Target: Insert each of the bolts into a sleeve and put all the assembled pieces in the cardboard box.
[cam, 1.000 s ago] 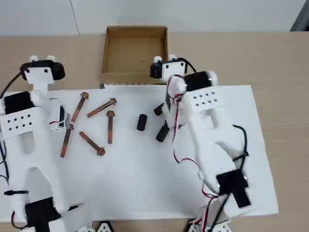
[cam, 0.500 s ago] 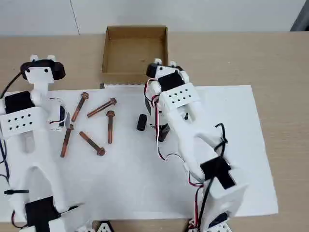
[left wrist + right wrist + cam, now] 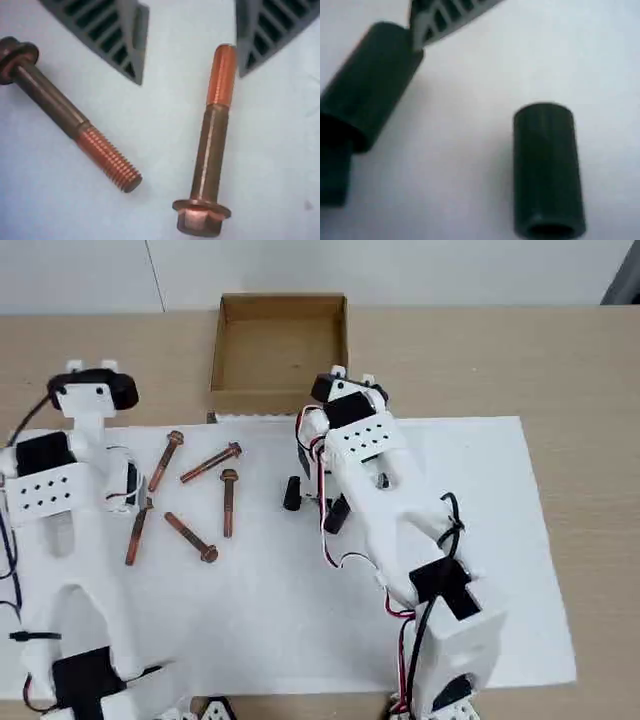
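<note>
Several copper bolts lie on the white sheet at the left, among them one (image 3: 228, 502) upright in the picture and one (image 3: 191, 537) slanted. My left gripper (image 3: 191, 72) hangs open over two bolts; the threaded tip of one bolt (image 3: 212, 145) lies between its fingers, the other bolt (image 3: 70, 115) lies beside them. Two black sleeves (image 3: 292, 493) (image 3: 337, 512) lie mid-sheet beside my right gripper (image 3: 308, 458). In the right wrist view one finger (image 3: 440, 17) touches the end of a sleeve (image 3: 367, 107); another sleeve (image 3: 547, 170) lies apart from it.
The cardboard box (image 3: 216, 345) stands open at the back, just beyond the sheet's far edge, with nothing in it. The white sheet (image 3: 260, 620) has free room toward the front. Bare wooden table (image 3: 560, 360) surrounds it.
The right arm has swung left, and its gripper now sits over the sleeves, covering one that showed before. The left arm has barely shifted. Bolts and sleeves lie where they were.
</note>
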